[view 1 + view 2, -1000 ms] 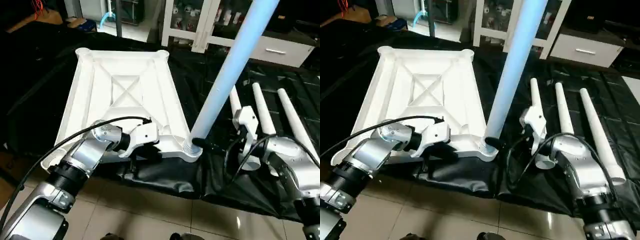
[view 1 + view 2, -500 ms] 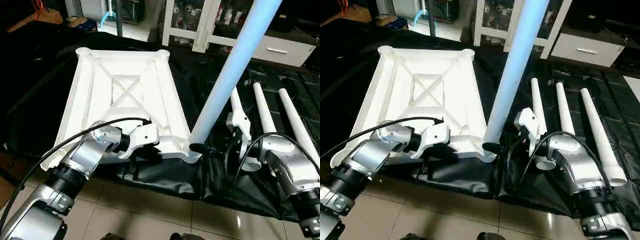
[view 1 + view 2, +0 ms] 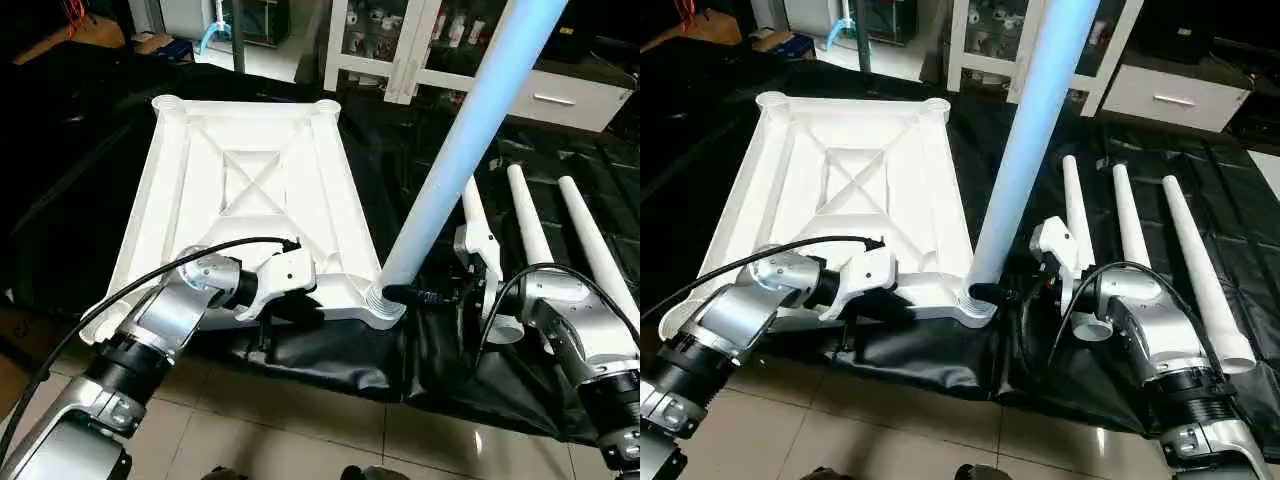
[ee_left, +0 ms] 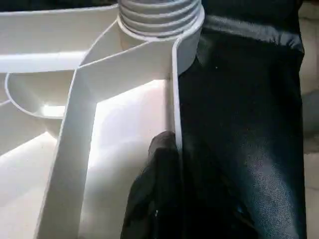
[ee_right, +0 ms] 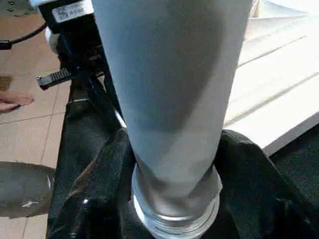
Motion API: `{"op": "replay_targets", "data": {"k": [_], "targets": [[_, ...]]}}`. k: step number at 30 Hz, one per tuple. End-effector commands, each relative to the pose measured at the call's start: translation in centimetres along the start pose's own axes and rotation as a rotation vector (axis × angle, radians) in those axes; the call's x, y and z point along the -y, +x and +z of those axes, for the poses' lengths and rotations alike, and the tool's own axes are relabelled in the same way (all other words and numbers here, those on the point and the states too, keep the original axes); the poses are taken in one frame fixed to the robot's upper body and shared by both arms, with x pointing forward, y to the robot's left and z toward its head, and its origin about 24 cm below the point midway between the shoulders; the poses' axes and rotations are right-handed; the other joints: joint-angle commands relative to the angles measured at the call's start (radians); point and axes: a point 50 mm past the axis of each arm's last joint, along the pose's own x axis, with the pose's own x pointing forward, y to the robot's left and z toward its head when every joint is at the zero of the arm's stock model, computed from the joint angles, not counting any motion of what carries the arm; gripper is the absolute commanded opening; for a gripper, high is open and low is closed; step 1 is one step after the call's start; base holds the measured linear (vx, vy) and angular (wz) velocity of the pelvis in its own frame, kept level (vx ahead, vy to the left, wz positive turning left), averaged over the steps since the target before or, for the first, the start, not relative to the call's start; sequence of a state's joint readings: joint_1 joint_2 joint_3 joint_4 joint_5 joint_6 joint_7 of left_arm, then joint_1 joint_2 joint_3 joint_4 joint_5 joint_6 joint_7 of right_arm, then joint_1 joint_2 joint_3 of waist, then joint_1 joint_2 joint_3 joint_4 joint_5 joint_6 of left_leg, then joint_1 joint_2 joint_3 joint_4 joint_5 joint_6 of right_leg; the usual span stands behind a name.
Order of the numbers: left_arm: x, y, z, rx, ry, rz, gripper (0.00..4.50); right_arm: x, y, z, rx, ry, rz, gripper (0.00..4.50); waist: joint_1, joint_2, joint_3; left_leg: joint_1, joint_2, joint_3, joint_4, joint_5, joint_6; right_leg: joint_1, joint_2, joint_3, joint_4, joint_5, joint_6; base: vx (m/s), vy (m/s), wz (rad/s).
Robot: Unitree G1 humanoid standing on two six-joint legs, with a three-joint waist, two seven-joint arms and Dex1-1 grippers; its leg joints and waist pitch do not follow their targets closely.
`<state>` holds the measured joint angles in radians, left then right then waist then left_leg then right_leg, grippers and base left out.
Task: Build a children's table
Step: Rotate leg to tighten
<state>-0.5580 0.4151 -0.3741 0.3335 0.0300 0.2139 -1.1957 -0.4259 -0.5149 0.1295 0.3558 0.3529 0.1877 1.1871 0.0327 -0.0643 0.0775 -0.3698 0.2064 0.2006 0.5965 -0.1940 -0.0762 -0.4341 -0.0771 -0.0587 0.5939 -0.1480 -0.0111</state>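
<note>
Item: children's table, part-built.

- Tabletop [image 3: 250, 190]: white plastic, lying underside up with its X-shaped ribs showing, on a black sheet [image 3: 400, 170] spread over a raised table.
- Fitted leg [image 3: 470, 140]: long white tube, standing up at a slant from the near right corner socket [image 3: 385, 300] of the tabletop; its threaded base sits in the socket.
- Loose legs [image 3: 1125, 225]: three white tapered tubes, side by side on the black sheet to the right of the tabletop, well apart from it.
- Left end effector [image 4: 172, 164]: fingers clamped tight on the thin near edge wall of the tabletop, close to the socket with the fitted leg.
- Right end effector [image 5: 172, 164]: black fingers [image 5: 99, 174] set on both sides of the fitted leg just above its threaded base, pressing against it.
- Background: white glass-door cabinet [image 3: 400, 40]; tiled floor [image 3: 300, 430].
</note>
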Motion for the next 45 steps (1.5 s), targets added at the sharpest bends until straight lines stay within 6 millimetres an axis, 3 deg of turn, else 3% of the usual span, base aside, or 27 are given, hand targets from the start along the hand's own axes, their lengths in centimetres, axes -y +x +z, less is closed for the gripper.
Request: {"op": "replay_targets", "data": {"k": [1,12,13,14,16,17,19,21,23,25,26,29,31,35,37,40,44,45], "targets": [[1.2,1.5,0.5,0.095,-0.024,-0.076,0.00,0.0,-0.2,-0.1,-0.012,0.007,0.006,2.20,-0.006,0.000,-0.056,0.011,0.031,-0.011,-0.074,-0.197,0.069,0.051,-0.054,0.044,-0.068,-0.276,-0.220,0.000,0.000,0.00],[1.5,1.7,0.3,0.091,-0.037,-0.080,0.00,0.1,-0.2,-0.2,-0.006,0.027,-0.002,1.95,-0.008,-0.002,-0.053,0.010,0.031,-0.011,-0.074,-0.200,0.076,0.050,-0.055,0.045,-0.071,-0.312,-0.205,0.000,0.000,0.00],[1.3,1.7,0.1,0.072,-0.041,-0.050,0.00,0.2,-0.1,-0.4,0.001,0.047,-0.039,1.95,-0.008,-0.001,-0.053,0.011,0.031,-0.010,-0.074,-0.199,0.075,0.049,-0.055,0.045,-0.071,-0.313,-0.205,0.000,0.000,0.00],[1.2,1.7,0.1,0.067,-0.046,-0.031,0.00,0.4,-0.1,-0.5,0.010,0.054,-0.074,1.95,-0.009,-0.008,-0.053,0.010,0.030,-0.010,-0.074,-0.200,0.077,0.049,-0.054,0.045,-0.072,-0.319,-0.203,0.000,0.000,0.00],[1.0,1.8,0.1,0.065,-0.056,-0.011,0.00,0.6,0.1,-0.8,0.017,0.076,-0.117,1.95,-0.011,-0.005,-0.051,0.010,0.030,-0.011,-0.075,-0.215,0.068,0.047,-0.055,0.046,-0.076,-0.359,-0.191,0.000,0.000,0.00],[0.7,1.9,0.3,0.077,-0.089,0.023,0.00,1.1,0.4,-1.8,0.001,0.096,-0.260,1.94,-0.011,-0.006,-0.050,0.010,0.030,-0.011,-0.076,-0.219,0.064,0.046,-0.056,0.046,-0.077,-0.371,-0.188,0.000,0.000,0.00],[0.5,2.0,0.7,0.097,-0.115,0.048,0.00,1.4,0.7,-2.6,-0.023,0.092,-0.358,1.94,-0.023,-0.008,-0.050,0.003,0.027,-0.017,-0.080,-0.238,0.035,0.049,-0.059,0.042,-0.082,-0.437,-0.161,0.000,0.000,0.00],[0.4,2.0,0.9,0.110,-0.126,0.062,0.00,1.5,0.9,-2.9,-0.034,0.091,-0.414,1.93,-0.033,-0.009,-0.047,0.006,0.024,-0.017,-0.079,-0.266,0.033,0.043,-0.057,0.042,-0.091,-0.486,-0.142,0.000,0.000,0.00],[0.0,2.4,1.7,0.133,-0.150,0.109,0.00,1.7,1.9,-3.9,-0.062,0.109,-0.596,1.92,-0.038,-0.007,-0.045,0.006,0.023,-0.020,-0.080,-0.283,0.031,0.039,-0.058,0.041,-0.097,-0.533,-0.121,0.000,0.000,0.00],[-0.2,2.8,2.2,0.136,-0.178,0.145,0.00,1.8,2.7,-4.6,-0.092,0.145,-0.725,1.91,-0.052,-0.007,-0.044,0.000,0.021,-0.028,-0.086,-0.300,0.013,0.041,-0.058,0.035,-0.101,-0.585,-0.093,0.000,0.000,0.00],[-0.4,3.0,2.4,0.131,-0.191,0.175,0.00,2.0,2.9,-4.9,-0.124,0.145,-0.838,1.91,-0.055,-0.001,-0.044,0.000,0.023,-0.030,-0.087,-0.304,0.004,0.040,-0.059,0.036,-0.100,-0.586,-0.090,0.000,0.000,0.00],[-1.1,4.1,3.2,0.129,-0.244,0.270,0.00,2.5,3.9,-4.9,-0.156,0.161,-1.234,1.91,-0.069,0.001,-0.046,0.008,0.018,-0.033,-0.089,-0.339,-0.028,0.032,-0.054,0.031,-0.107,-0.583,-0.071,0.000,0.000,0.00],[-1.1,4.3,3.3,0.126,-0.246,0.277,0.00,2.3,4.9,-4.6,-0.136,0.167,-1.221,1.91,-0.076,0.003,-0.049,0.010,0.018,-0.032,-0.091,-0.352,-0.024,0.033,-0.049,0.030,-0.103,-0.488,-0.086,0.000,0.000,0.00],[-1.0,4.4,3.2,0.115,-0.232,0.272,0.00,2.2,6.1,-3.9,-0.045,0.203,-1.169,1.91,-0.082,0.004,-0.048,0.008,0.019,-0.027,-0.092,-0.361,-0.001,0.034,-0.048,0.035,-0.098,-0.408,-0.111,0.000,0.000,0.00],[-1.0,4.2,2.9,0.104,-0.231,0.273,0.00,1.9,7.1,-2.7,0.039,0.190,-1.041,1.91,-0.080,0.004,-0.048,0.007,0.019,-0.023,-0.090,-0.349,0.012,0.037,-0.049,0.038,-0.094,-0.378,-0.124,0.000,0.000,0.00],[-1.0,3.9,2.5,0.085,-0.226,0.276,0.00,1.3,7.4,-1.2,0.148,0.176,-0.938,2.61,-0.075,0.005,-0.050,0.007,0.021,-0.020,-0.088,-0.315,0.029,0.042,-0.050,0.040,-0.089,-0.327,-0.144,0.000,0.000,0.00],[-0.9,3.4,2.0,0.062,-0.184,0.265,0.00,0.6,7.4,0.4,0.230,0.147,-0.821,2.87,-0.065,0.005,-0.053,0.014,0.022,-0.009,-0.083,-0.253,0.055,0.040,-0.047,0.044,-0.084,-0.249,-0.180,0.000,0.000,0.00],[-0.7,3.3,1.8,0.057,-0.155,0.246,0.00,0.6,7.1,0.8,0.246,0.138,-0.786,2.99,-0.061,0.007,-0.055,0.012,0.023,-0.010,-0.083,-0.217,0.063,0.047,-0.048,0.043,-0.077,-0.218,-0.191,0.000,0.000,0.00]]}}
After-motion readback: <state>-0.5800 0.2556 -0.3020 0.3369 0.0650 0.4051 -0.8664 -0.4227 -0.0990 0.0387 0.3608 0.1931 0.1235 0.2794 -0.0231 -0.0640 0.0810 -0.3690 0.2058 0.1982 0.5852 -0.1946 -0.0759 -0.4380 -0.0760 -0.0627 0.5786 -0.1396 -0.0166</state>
